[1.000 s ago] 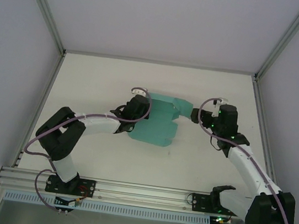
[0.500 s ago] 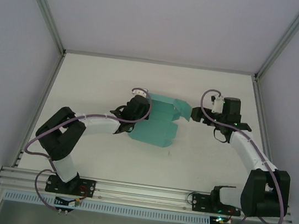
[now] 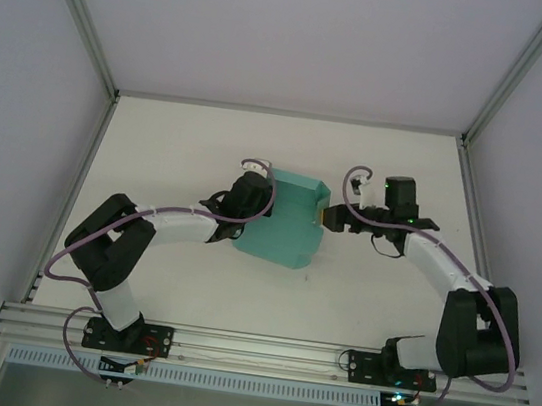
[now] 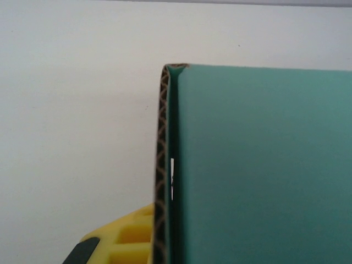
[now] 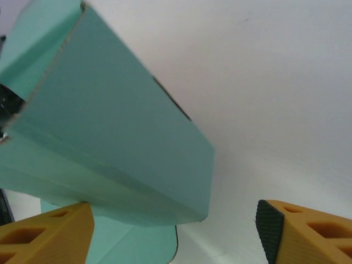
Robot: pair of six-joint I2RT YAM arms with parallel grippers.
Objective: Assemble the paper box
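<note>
Right fingers [image 5: 308,234] newly beside paper box [image 3: 283,227], perhaps touching; white table [image 3: 237,299].

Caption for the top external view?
The left gripper clamps the paper box; open right gripper at its right end.

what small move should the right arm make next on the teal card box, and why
Probably ease the right gripper slightly further onto the teal card paper box before closing. Its jaws stand wide open, with the lower corner of the box's sloping panel between the yellow fingers and nothing gripped. The left gripper sits at the opposite wall, seemingly bracing it.
</note>
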